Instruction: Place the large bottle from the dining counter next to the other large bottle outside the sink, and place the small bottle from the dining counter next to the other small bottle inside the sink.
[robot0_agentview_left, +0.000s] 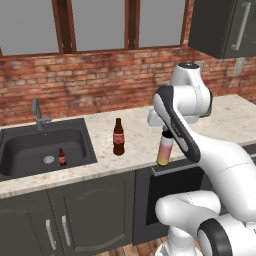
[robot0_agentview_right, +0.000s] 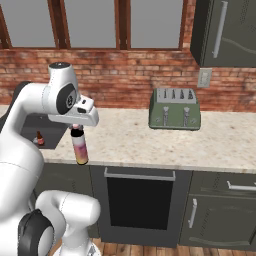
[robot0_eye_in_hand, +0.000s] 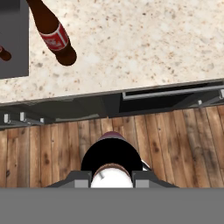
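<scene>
My gripper (robot0_agentview_left: 166, 131) (robot0_agentview_right: 76, 128) is shut on the neck of the large bottle (robot0_agentview_left: 165, 150) (robot0_agentview_right: 79, 148), which has a black cap and a yellow-to-pink body. It hangs upright at the worktop's front edge. In the hand view the bottle (robot0_eye_in_hand: 111, 155) sits over the wooden floor, just off that edge. The other large bottle (robot0_agentview_left: 118, 137) (robot0_eye_in_hand: 54, 35), dark brown with a red label, stands on the worktop to the left, right of the sink (robot0_agentview_left: 30, 165) (robot0_eye_in_hand: 13, 65). A small brown bottle (robot0_agentview_left: 62, 157) (robot0_agentview_right: 39, 138) stands inside the sink by the drain. The dining counter and its small bottle are out of view.
A faucet (robot0_agentview_left: 37, 114) rises behind the sink. A green toaster (robot0_agentview_right: 175, 109) stands far right on the worktop against the brick wall. A dark oven front (robot0_agentview_left: 165, 195) sits under the counter below the held bottle. Upper cabinets (robot0_agentview_left: 225, 27) hang at top right.
</scene>
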